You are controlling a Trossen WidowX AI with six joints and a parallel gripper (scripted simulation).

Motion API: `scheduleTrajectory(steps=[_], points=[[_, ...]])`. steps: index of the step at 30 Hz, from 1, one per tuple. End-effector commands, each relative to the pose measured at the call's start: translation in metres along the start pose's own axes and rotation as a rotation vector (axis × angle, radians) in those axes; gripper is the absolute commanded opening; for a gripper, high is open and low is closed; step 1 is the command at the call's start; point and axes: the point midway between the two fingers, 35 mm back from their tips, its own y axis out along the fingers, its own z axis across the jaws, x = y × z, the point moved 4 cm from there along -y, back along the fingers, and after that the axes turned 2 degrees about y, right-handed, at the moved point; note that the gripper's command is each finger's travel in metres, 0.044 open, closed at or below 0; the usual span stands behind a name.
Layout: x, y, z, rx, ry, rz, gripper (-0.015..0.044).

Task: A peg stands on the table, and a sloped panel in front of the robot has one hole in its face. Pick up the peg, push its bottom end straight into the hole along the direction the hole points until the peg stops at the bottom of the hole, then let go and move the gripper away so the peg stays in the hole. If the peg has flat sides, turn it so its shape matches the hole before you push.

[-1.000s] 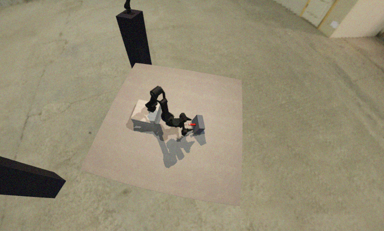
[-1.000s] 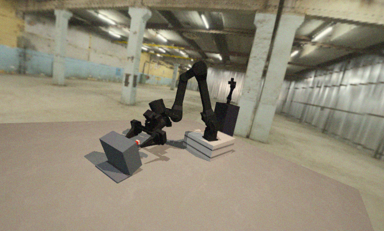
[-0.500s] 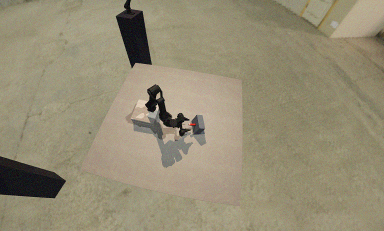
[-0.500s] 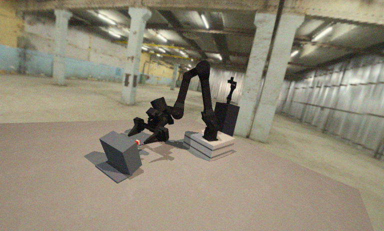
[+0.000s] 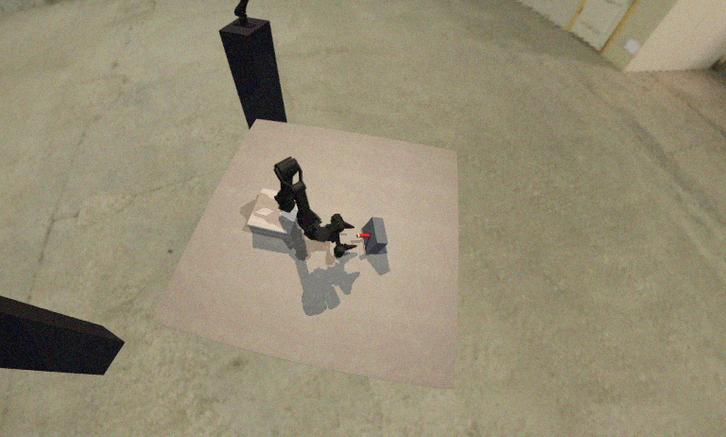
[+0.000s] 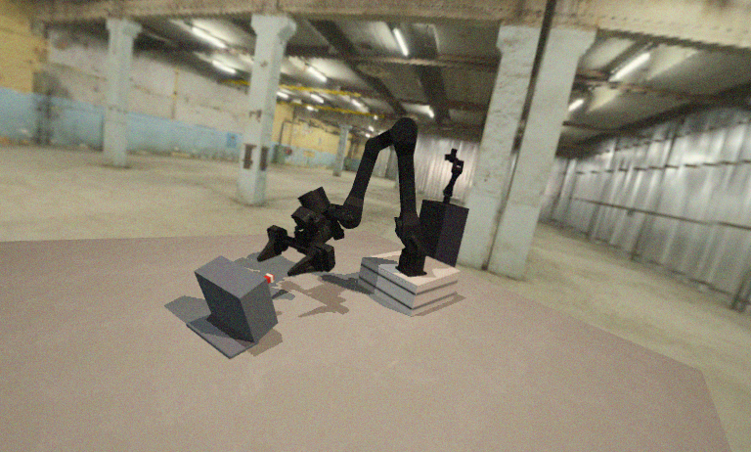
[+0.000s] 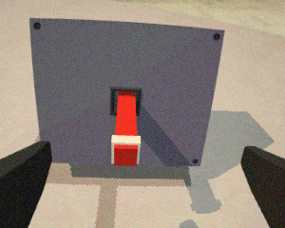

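Note:
A red square peg (image 7: 125,128) (image 5: 364,235) (image 6: 268,278) with a white band near its outer end sticks out of the square hole in the grey sloped panel (image 7: 73,76) (image 5: 377,233) (image 6: 235,297). Its inner end is inside the hole. My gripper (image 7: 150,154) (image 5: 348,235) (image 6: 287,257) is open wide and empty. It is drawn back a short way from the peg's free end. Its two black fingers stand far apart at the left and right edges of the wrist view, clear of the peg.
The arm's pale base block (image 5: 267,218) (image 6: 410,287) stands behind the gripper on the pinkish table mat (image 5: 374,325). A dark pillar (image 5: 254,68) (image 6: 443,231) stands beyond the mat's far edge, and another dark block (image 5: 47,336) lies at the lower left.

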Motion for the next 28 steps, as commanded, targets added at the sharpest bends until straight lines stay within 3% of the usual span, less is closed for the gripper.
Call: scheduleTrajectory(steps=[1,28], points=[[-0.001,-0.006,0.001,0.004,0.0,0.0,0.044],[-0.001,-0.036,-0.002,-0.001,0.003,-0.007,0.044]])
